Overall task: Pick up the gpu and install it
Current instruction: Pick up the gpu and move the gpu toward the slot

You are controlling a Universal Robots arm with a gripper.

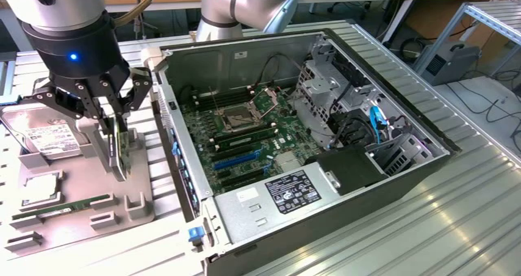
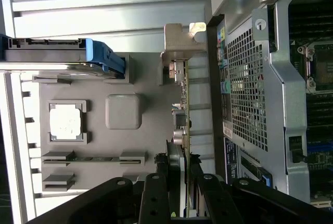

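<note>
The gpu [image 1: 122,157] is a thin green card standing on edge in a holder at the side of the grey parts tray [image 1: 145,193] nearest the computer. My gripper [image 1: 114,126] comes down on it from above, and its black fingers [image 1: 96,108] are closed on the card's two faces. In the wrist view the gpu [image 2: 183,104] shows edge-on, running away from the gripper [image 2: 179,182] toward its silver bracket [image 2: 179,41]. I cannot tell whether the card has lifted off the holder.
The open computer case [image 1: 326,56] lies at the exterior view's right, with the motherboard [image 1: 244,138] and blue slots [image 1: 236,160] exposed. On the tray sit a hard drive [image 1: 45,135], a processor chip [image 1: 41,190] and a RAM stick [image 1: 69,206]. The case's perforated wall [image 2: 250,78] stands close beside the card.
</note>
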